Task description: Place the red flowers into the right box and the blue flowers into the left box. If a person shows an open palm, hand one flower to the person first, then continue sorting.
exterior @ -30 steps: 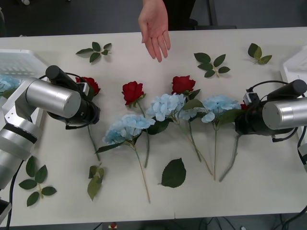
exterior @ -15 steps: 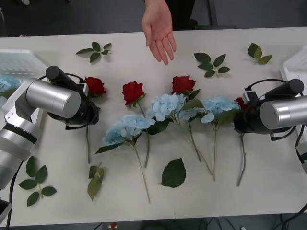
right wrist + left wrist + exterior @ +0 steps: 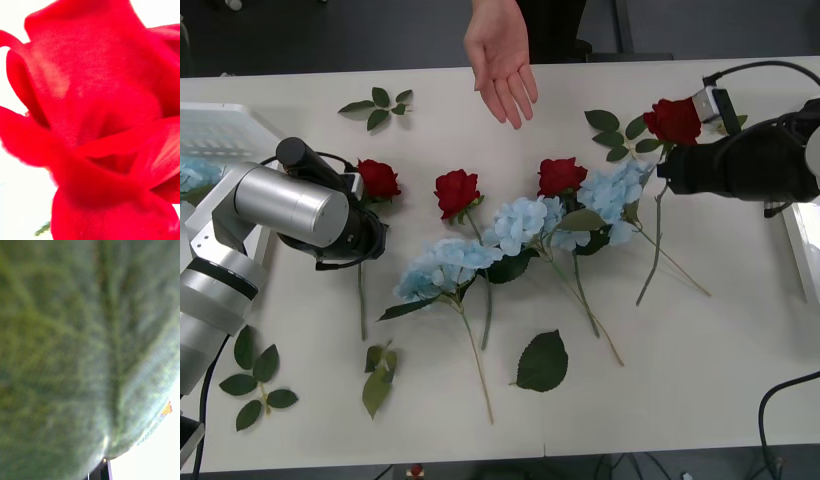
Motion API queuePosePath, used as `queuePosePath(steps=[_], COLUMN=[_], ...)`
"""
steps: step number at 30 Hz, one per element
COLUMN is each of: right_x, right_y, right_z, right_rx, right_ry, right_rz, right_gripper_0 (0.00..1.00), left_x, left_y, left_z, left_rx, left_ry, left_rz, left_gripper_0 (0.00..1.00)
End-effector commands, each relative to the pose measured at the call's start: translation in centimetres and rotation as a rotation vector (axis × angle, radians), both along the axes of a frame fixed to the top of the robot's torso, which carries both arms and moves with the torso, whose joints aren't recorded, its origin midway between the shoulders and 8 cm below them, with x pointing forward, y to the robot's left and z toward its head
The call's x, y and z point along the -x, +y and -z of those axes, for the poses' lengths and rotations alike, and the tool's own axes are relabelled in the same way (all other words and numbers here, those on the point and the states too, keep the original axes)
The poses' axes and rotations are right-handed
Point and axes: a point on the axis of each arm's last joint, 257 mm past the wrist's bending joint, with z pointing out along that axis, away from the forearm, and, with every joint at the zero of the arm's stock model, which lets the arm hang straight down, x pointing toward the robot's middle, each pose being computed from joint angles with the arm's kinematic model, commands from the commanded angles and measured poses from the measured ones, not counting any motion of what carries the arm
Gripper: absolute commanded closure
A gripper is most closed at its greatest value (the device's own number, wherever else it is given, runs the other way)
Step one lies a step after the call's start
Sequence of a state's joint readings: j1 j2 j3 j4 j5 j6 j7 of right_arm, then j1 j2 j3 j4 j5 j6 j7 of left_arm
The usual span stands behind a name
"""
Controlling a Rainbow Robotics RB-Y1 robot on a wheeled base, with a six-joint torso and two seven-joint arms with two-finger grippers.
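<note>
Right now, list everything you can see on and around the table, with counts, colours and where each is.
red flowers: four, red; three lying in a row mid-table, one lifted at the right tool.
blue flowers: three pale-blue heads mid-table; more blue in the left box.
loose leaf sprigs: green, scattered around the table.
left box: white, far left.
right box: white, right edge.
person's hand: open palm, far edge.
left tool: beside the leftmost rose.
right tool: holding the lifted rose.
</note>
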State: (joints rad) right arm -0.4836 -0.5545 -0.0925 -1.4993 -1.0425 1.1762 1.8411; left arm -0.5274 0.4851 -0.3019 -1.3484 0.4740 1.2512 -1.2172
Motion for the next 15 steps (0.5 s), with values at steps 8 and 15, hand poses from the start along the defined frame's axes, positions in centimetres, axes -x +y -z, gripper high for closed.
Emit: queuePosePath(steps=[8,15], right_x=[-1.7,-0.4], right_y=[6.3,14.8], right_z=[-16.1,-23.4], right_rx=[-0.039,-0.211], right_ry=[-0.453,-0.671], right_rz=[-0.261,-0.390], right_gripper_0=[1.00,1.00], left_x=[-1.6,-1.6], left_y=[-1.8,-1.8], left_z=[-1.9,-1.9], left_rx=[0.001,0.001], left_ry=[-0.044,-0.044], left_rz=[0.023,0.023], left_gripper_0=[1.00,1.00])
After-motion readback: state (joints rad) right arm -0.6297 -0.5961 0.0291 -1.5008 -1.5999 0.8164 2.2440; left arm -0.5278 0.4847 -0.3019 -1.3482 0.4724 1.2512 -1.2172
